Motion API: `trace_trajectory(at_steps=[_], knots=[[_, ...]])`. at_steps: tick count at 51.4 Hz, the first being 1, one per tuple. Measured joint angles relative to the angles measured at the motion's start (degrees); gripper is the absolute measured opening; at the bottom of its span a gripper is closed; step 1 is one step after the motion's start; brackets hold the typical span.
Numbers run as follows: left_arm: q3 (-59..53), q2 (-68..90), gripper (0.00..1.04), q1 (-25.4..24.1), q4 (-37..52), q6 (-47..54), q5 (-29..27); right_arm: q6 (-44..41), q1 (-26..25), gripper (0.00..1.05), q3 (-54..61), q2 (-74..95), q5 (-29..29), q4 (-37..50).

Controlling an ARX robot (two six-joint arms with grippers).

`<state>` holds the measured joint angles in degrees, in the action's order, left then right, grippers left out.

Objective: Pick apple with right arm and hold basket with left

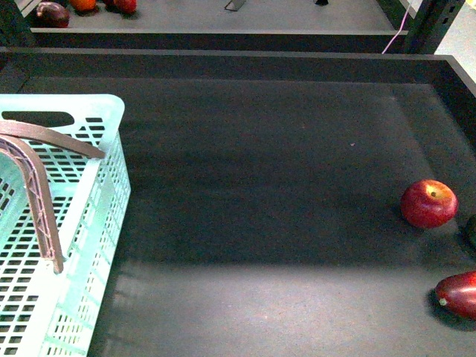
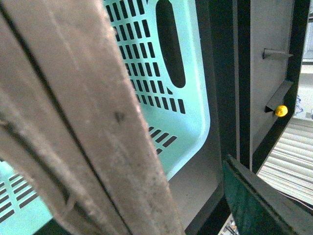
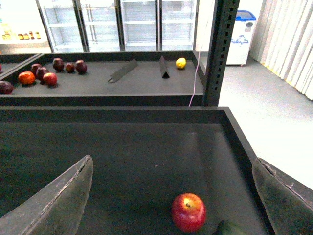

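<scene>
1. Dark and walled, the bench (image 1: 260, 223) fills the front view. A second bench (image 1: 186, 18) behind it carries small fruits (image 1: 52, 11).
2. The basket (image 1: 111, 149) stands at the bench's left edge, and its handle (image 1: 41, 186) arches over it.
3. The apple (image 1: 429, 204) lies well apart from the basket, far across the bench on my right arm's side, stem dimple up. A darker maroon fruit (image 1: 457, 294) lies just as far from the basket, nearer to me.
4. My right end effector (image 3: 171, 161) is spread wide and holds nothing. The apple sits ahead, in line with the gap between its two fingers, untouched.
5. My left end effector (image 2: 146, 166) is right at the basket's handle, which fills most of its wrist view. One dark finger (image 2: 257, 203) shows beside the handle, and I cannot tell whether the end effector is spread or pinching.
</scene>
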<state>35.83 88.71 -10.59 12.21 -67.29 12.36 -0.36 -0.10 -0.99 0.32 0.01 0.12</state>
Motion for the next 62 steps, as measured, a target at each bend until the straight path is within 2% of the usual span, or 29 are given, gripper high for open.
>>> trace_trajectory(at_steps=[8,13,27,33,38,44,58,62], knots=[[0.6,0.7,0.27,0.4,-1.5,-1.0,-1.0,0.0,0.0,0.96,0.0,0.0,0.0,0.0],[1.2,0.7,0.18,0.7,-2.0,-3.1,-0.8,0.0,0.0,0.96,0.0,0.0,0.0,0.0],[1.8,-2.2,0.18,2.9,-5.1,-2.4,-1.5,0.0,0.0,0.96,0.0,0.0,0.0,0.0],[2.3,-7.9,0.18,5.6,-8.8,-2.6,-1.1,0.0,0.0,0.96,0.0,0.0,0.0,0.0],[4.1,-12.4,0.18,9.8,-11.9,-2.8,-1.4,0.0,0.0,0.96,0.0,0.0,0.0,0.0],[7.0,-16.5,0.18,17.1,-14.9,-3.2,-2.6,0.0,0.0,0.96,0.0,0.0,0.0,0.0],[13.8,-18.1,0.18,32.4,-18.3,-4.4,-6.6,0.0,0.0,0.96,0.0,0.0,0.0,0.0],[14.5,-18.1,0.18,34.9,-19.1,-4.4,-7.2,0.0,0.0,0.96,0.0,0.0,0.0,0.0]])
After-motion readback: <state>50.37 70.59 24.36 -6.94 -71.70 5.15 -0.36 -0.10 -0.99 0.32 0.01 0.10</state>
